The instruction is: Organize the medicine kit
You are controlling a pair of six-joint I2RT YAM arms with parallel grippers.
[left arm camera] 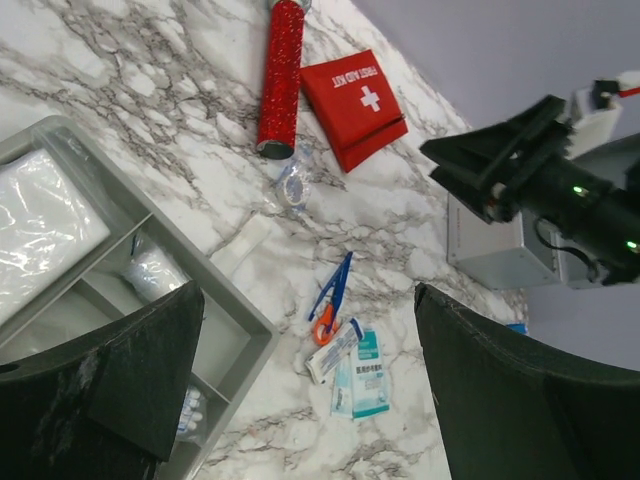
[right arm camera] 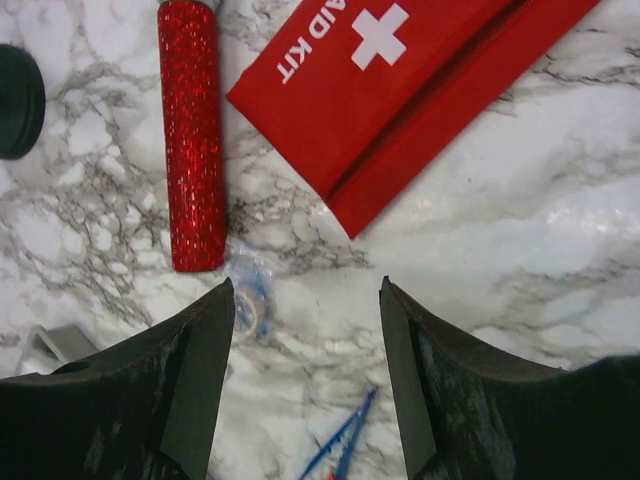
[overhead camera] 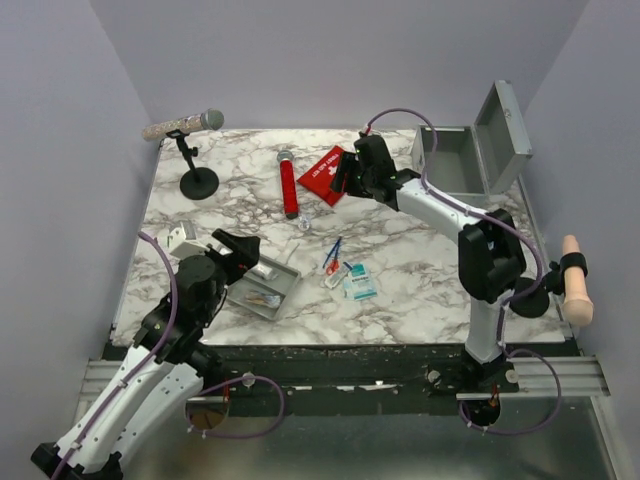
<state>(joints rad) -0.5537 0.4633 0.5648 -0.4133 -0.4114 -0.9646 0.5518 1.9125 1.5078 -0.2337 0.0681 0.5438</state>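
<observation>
Grey metal medicine kit point(overhead camera: 450, 150) open at the far right of the tabletop point(overhead camera: 400, 310), both my hands empty.
It sits mouth up, lid point(overhead camera: 506, 122) swung back to the right, the long hinge edge running roughly near to far. My right arm reaches forward and left, elbow bent; my right hand point(right arm camera: 305, 290) hangs with fingers apart over bare marble, near the red first-aid pouch point(right arm camera: 400, 90) and red glitter tube point(right arm camera: 193, 140), touching nothing. My left arm is folded low; my left hand point(left arm camera: 308, 295), also spread, hovers by the shallow grey tray point(left arm camera: 240, 320).

Grey tray point(left arm camera: 240, 345), red pouch point(left arm camera: 352, 105), medicine kit point(left arm camera: 478, 245)
</observation>
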